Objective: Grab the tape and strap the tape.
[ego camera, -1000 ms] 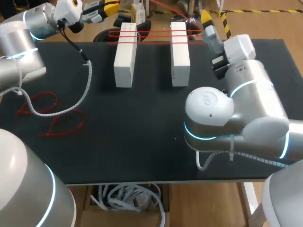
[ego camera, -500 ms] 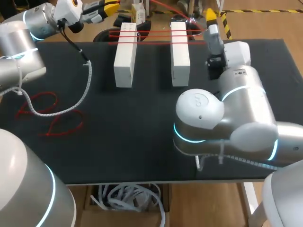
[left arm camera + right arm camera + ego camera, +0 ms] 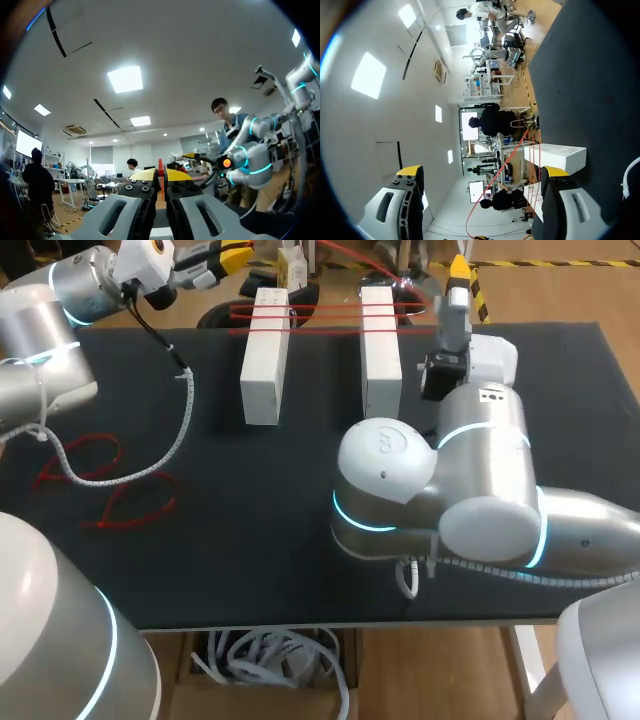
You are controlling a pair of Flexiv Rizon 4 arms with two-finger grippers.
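Leftmost, the left gripper [image 3: 238, 254] sits past the table's far edge, its yellow-tipped fingers [image 3: 145, 175] clenched together. Nearer, two thin red tapes lie in loose loops on the matte black table [image 3: 300, 480]. Two white rectangular blocks [image 3: 265, 355] stand side by side by the far edge, with what look like three taut red strands [image 3: 320, 312] stretched across their far ends. Just right of them hovers the right gripper [image 3: 481, 172], fingers spread wide and gripping nothing.
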